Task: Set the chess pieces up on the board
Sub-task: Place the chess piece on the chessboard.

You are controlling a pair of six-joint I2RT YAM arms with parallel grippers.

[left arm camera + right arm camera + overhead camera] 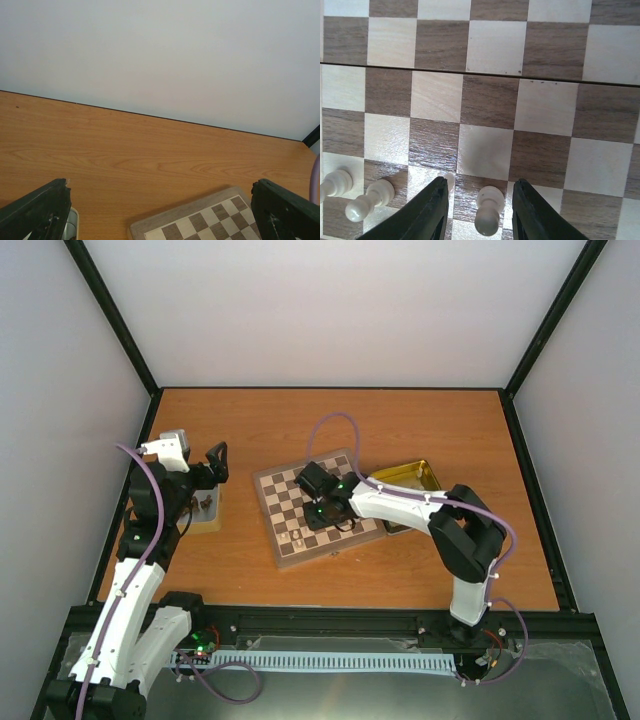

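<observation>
The board (290,502) lies mid-table, and its corner shows in the left wrist view (200,224). My right gripper (322,505) hangs low over the board's near side. In the right wrist view it (480,185) is open, and a cream pawn (488,212) stands between the fingers (432,212) with a gap on each side. Two more cream pawns (370,200) stand to its left, and another (450,179) peeks from behind the left finger. My left gripper (216,462) is open and empty (160,185), raised left of the board.
A small tray (208,510) with dark brown chessmen sits under my left gripper; its rim shows in the left wrist view (73,222). A square gold tin (410,483) lies right of the board, partly under my right arm. White walls enclose the table.
</observation>
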